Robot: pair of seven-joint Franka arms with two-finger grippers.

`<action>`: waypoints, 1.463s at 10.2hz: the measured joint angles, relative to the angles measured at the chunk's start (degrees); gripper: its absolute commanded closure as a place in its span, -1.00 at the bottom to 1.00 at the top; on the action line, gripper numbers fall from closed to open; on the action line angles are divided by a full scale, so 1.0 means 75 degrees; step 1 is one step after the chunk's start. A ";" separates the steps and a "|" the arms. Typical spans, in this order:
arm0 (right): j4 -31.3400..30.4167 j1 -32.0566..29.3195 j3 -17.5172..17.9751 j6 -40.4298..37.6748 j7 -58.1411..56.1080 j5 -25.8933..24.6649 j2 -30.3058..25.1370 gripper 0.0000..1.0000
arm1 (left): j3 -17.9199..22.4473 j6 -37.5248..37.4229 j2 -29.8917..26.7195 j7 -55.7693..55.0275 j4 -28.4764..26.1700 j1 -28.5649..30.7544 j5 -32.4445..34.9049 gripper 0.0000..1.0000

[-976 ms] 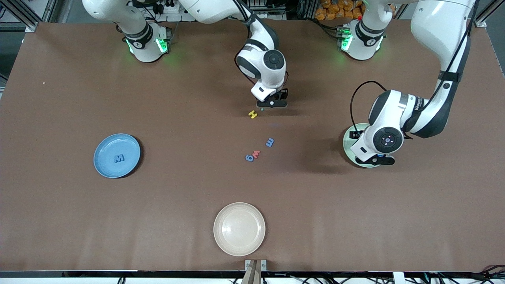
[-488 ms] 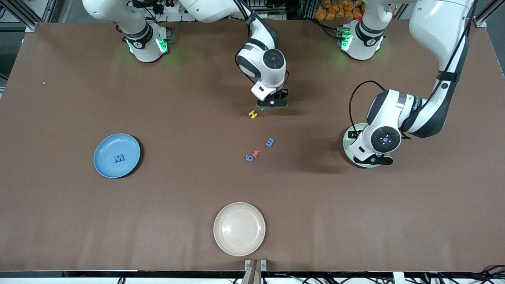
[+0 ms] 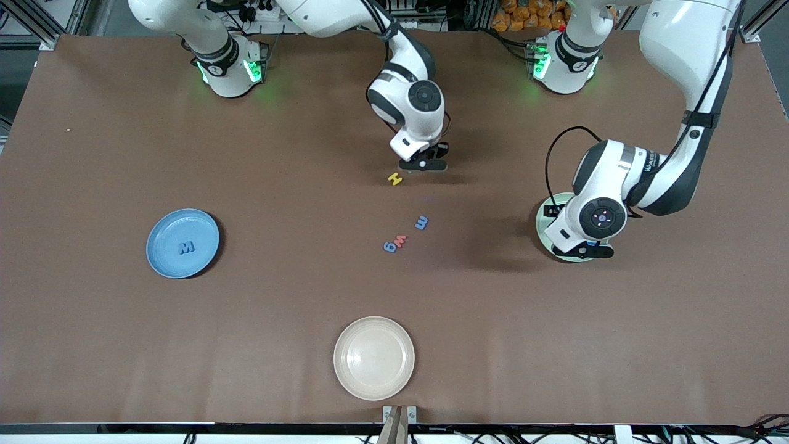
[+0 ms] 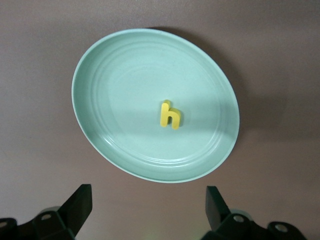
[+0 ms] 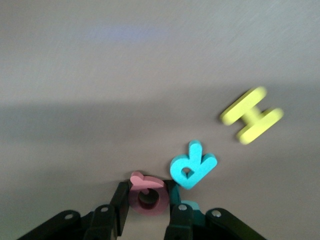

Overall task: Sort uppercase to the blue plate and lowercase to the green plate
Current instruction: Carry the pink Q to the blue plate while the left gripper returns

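Observation:
My right gripper is shut on the red Q, low over the table's middle toward the robots' bases. The teal R lies right beside one finger, the yellow H a little off. The blue m, red w-like letter and blue g lie nearer the front camera. The blue plate holds a blue M. My left gripper hangs open over the green plate's edge, with a yellow h in the plate.
A beige plate sits near the table's front edge. The green plate lies toward the left arm's end, mostly covered by that arm's wrist. Bare brown table stretches between the plates.
My right gripper's fingers have closed on the red Q and the hand has shifted slightly away from the bases. The left hand has drifted a little over the green plate.

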 measured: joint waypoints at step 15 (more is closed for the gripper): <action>0.0114 -0.8009 -0.0139 -0.4910 -0.8431 -0.0711 -0.0748 1.00 | -0.0100 0.0565 0.0803 -0.2691 0.1488 -0.2381 -0.0661 -1.00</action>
